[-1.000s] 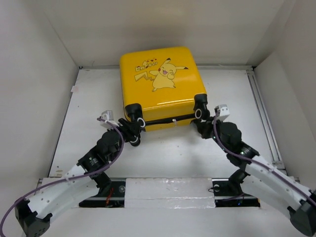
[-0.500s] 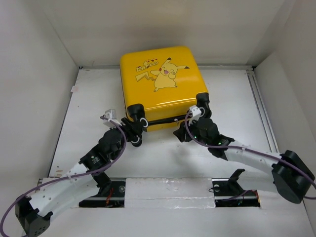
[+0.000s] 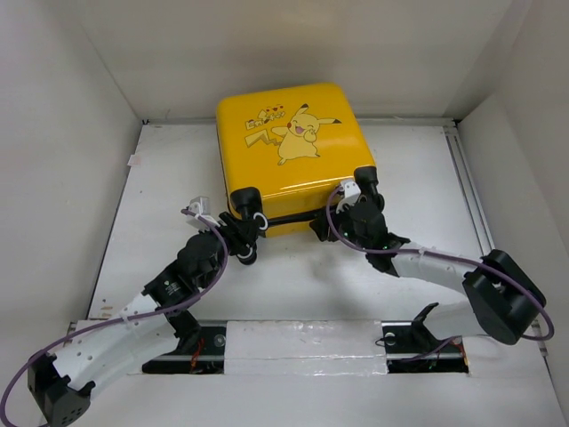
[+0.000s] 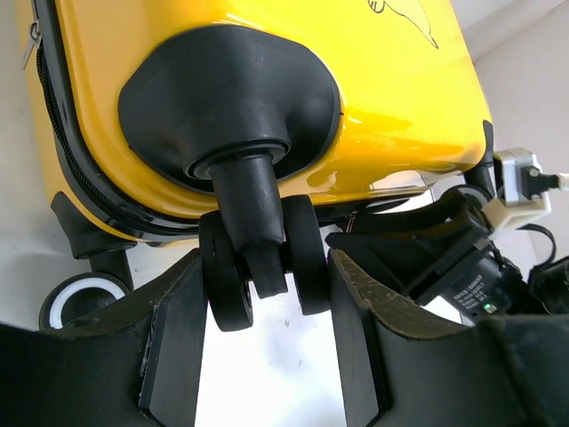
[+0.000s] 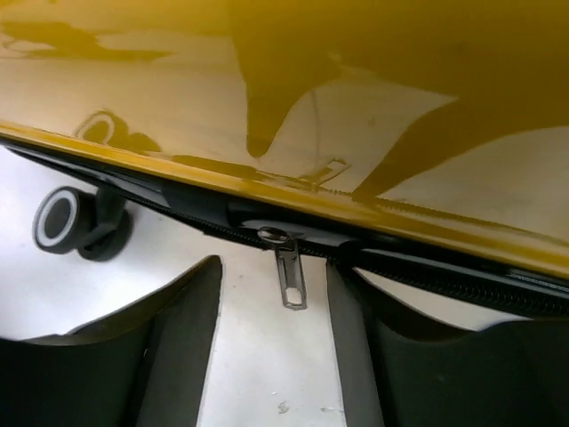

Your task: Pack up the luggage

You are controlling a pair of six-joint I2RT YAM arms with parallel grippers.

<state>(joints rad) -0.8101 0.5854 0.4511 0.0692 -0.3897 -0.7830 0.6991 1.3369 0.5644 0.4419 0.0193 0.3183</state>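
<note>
White tabletop (image 3: 293, 285) and pale walls frame the luggage (image 3: 289, 156), a glossy yellow hard shell lying flat at the far middle, printed face up, black wheels and zip band toward the arms. Left gripper (image 4: 265, 307) clamps a twin wheel (image 4: 258, 267). Right gripper (image 5: 274, 342) stands parted, empty, either side of the metal zip pull (image 5: 290, 277).

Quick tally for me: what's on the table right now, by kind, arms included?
Suitcase: 1, the yellow luggage, lying closed
Robot arms: 2, left gripper with jaws around a suitcase wheel, right gripper at the zip pull
Total: 3
</note>
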